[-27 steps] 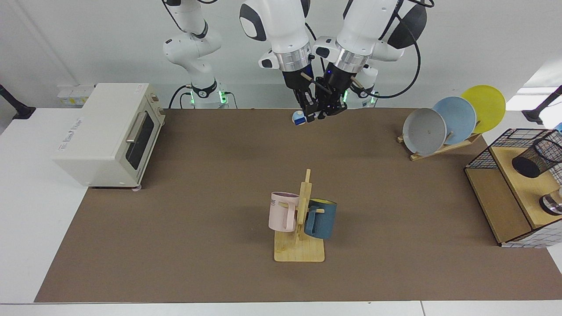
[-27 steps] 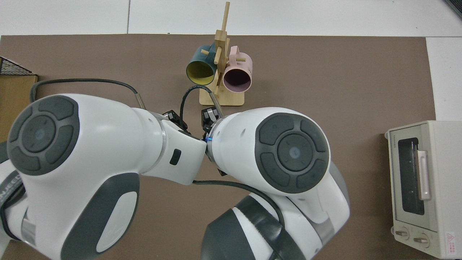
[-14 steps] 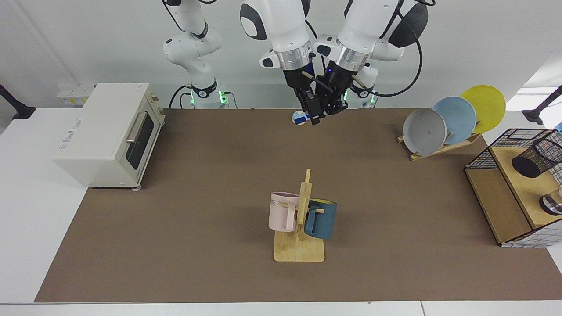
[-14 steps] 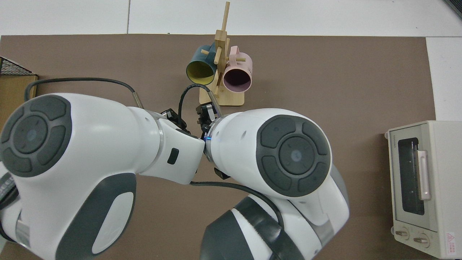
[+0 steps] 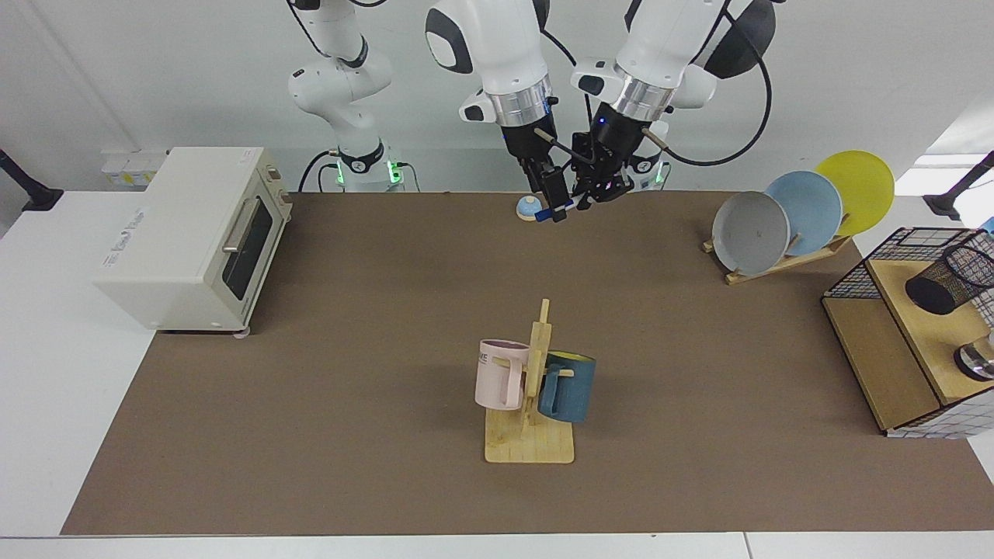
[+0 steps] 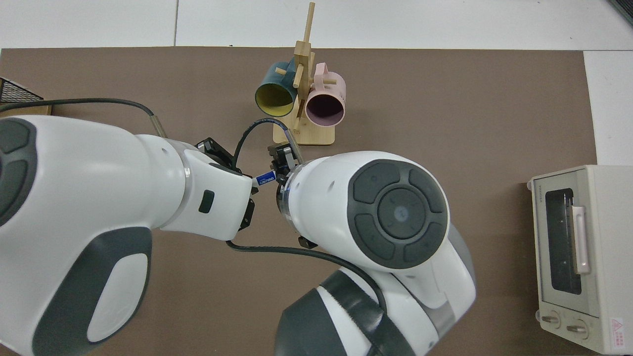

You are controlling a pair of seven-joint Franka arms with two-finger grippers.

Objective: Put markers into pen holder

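Note:
The marker (image 5: 567, 207), white with blue ends, hangs level well above the mat between the two hands. My right gripper (image 5: 555, 206) is open near the marker's view-left end. My left gripper (image 5: 596, 194) is shut on it near its other end. In the top view a short white and blue stretch of the marker (image 6: 265, 179) shows between the two wrists. The pen holder (image 5: 955, 276), a black mesh cup, lies tilted on the wooden shelf at the far right, well away from both grippers.
A wooden mug rack (image 5: 530, 446) with a pink and a blue mug stands mid-table. A toaster oven (image 5: 194, 233) is at the left and a plate rack (image 5: 784, 213) at the back right. A wire basket (image 5: 862, 272) and a metal round object (image 5: 977, 361) are by the shelf. A small blue-and-white round thing (image 5: 530, 206) sits behind the grippers.
The left arm has drawn up and toward the facing view's right, away from the right hand. The marker now shows between the two grippers.

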